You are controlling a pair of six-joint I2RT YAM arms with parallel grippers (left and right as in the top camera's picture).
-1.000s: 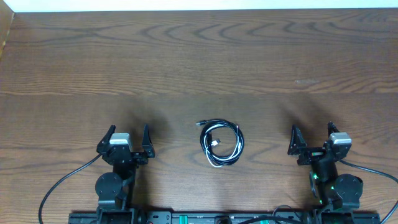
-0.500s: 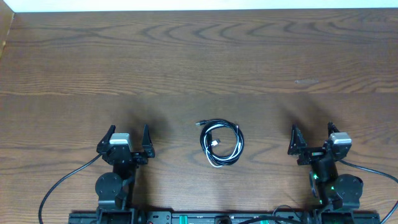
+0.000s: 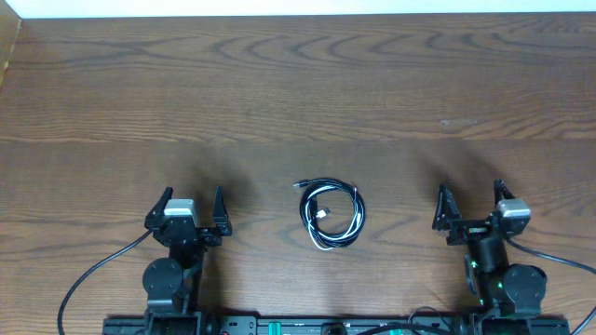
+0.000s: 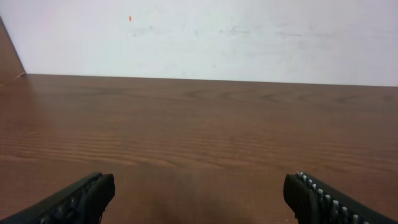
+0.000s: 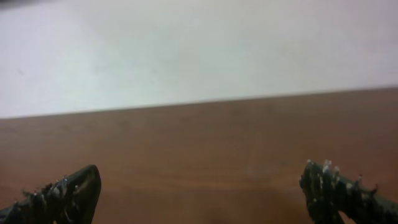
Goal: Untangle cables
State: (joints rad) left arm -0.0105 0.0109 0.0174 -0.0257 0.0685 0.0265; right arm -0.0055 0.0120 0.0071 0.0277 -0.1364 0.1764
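Dark wood-grain table [image 3: 298,93], white wall [image 4: 199,37], coiled cables [image 3: 358,214], left claw [image 3: 193,196] and right claw [image 3: 470,194] spread

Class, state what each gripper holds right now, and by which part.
Nothing is held: the left gripper and right gripper are both open and empty; the coiled black and white cables lie untouched between them.

Soft, even light covers the table [image 3: 298,84]; faint shadows sit lower left and right; the right wrist view is blurred.

Cables [image 3: 331,216] coiled on table [image 3: 298,93], midway between left pincer [image 3: 193,197] and right pincer [image 3: 470,194]
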